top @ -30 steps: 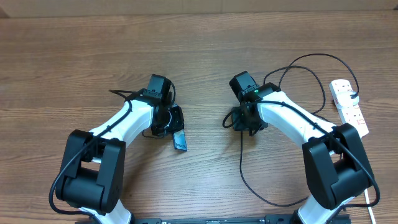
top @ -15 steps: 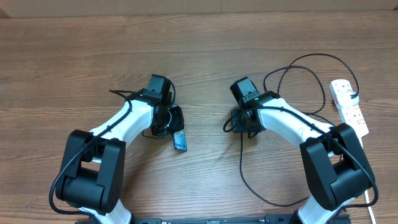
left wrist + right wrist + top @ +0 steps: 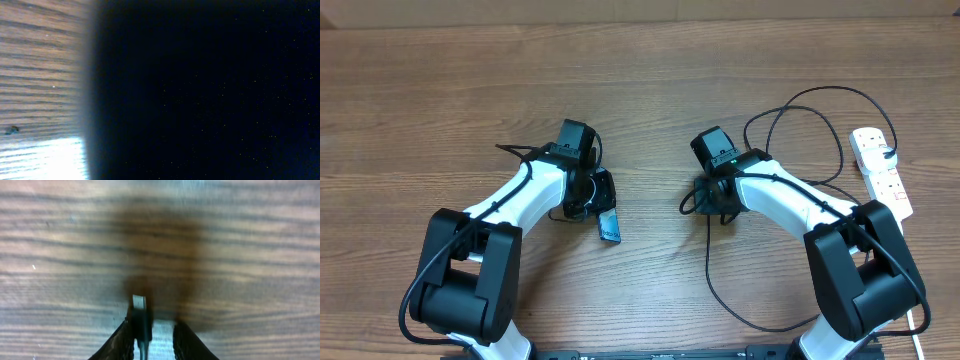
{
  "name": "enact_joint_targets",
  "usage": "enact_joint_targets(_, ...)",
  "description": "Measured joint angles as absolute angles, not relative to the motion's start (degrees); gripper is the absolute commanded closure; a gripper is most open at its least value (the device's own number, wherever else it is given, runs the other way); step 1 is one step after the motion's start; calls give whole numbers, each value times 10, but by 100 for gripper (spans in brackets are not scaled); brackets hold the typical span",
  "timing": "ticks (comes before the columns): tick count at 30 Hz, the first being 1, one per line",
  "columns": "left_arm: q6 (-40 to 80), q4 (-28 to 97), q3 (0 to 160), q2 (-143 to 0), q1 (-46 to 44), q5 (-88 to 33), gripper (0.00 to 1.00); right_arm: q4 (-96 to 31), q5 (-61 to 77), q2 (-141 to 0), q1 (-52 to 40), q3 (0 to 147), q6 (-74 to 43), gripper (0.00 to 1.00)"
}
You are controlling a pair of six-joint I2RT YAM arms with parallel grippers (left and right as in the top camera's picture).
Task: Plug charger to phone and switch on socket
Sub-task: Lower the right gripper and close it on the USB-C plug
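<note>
Wood-grain counter (image 3: 440,80) under both arms. Nearest us loops the long thin black charger cable (image 3: 708,270). Left end effector (image 3: 592,195) clamps the slim blue-screened smartphone (image 3: 609,227), tilted. Right end effector (image 3: 152,335) stands narrow astride the small black connector tip (image 3: 138,302), gap on one side. Farthest: white power strip (image 3: 880,170). We judge an off-centre pinch could skew the tip and miss the port.

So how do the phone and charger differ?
The phone is a short slab, the charger a long thin cable looping over the table. The phone is clamped in the left gripper; the charger's tip sits in the right gripper, a gap beside it. Each is at a gripper.
</note>
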State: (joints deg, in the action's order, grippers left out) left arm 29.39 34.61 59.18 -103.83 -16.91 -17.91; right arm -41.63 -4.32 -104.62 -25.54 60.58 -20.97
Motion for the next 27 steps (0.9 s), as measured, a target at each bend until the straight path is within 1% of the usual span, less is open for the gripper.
enact_joint_targets(5, 294, 346, 592, -1038, -169, -179, 96, -421, -34, -1045, -255, 606, -210, 74)
enact_joint_targets(11, 294, 346, 592, -1038, -169, -179, 96, -413, -32, -1045, -255, 605, -210, 78)
enact_joint_targets(27, 294, 346, 592, -1038, -169, -179, 96, -411, -30, -1045, -255, 605, -209, 78)
